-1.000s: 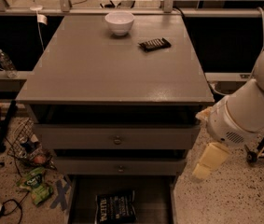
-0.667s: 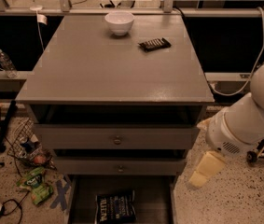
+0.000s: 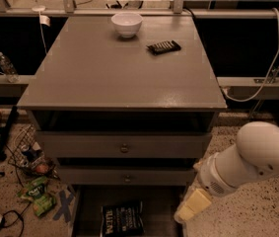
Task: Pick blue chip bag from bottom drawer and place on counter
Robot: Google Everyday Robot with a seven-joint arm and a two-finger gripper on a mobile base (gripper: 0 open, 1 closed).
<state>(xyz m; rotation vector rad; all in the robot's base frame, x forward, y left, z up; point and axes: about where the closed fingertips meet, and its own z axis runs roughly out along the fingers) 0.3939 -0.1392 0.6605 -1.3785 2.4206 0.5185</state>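
Note:
The blue chip bag [image 3: 122,217] lies flat in the open bottom drawer [image 3: 82,216], dark with white lettering along its left edge. The counter [image 3: 119,65] is the broad grey top of the cabinet. My gripper [image 3: 192,206] is at the lower right, beside the drawer's right wall, right of the bag and apart from it. Only a pale yellow finger shows below the white arm [image 3: 250,162].
A white bowl [image 3: 126,23] and a small black ribbed bar [image 3: 163,46] sit at the back of the counter. Two upper drawers with round knobs [image 3: 124,147] are slightly open. A green snack bag [image 3: 36,195], a wire basket [image 3: 28,154] and cables lie on the floor at left.
My arm and gripper have moved down and a little left, toward the right side of the open bottom drawer. The bag has not moved.

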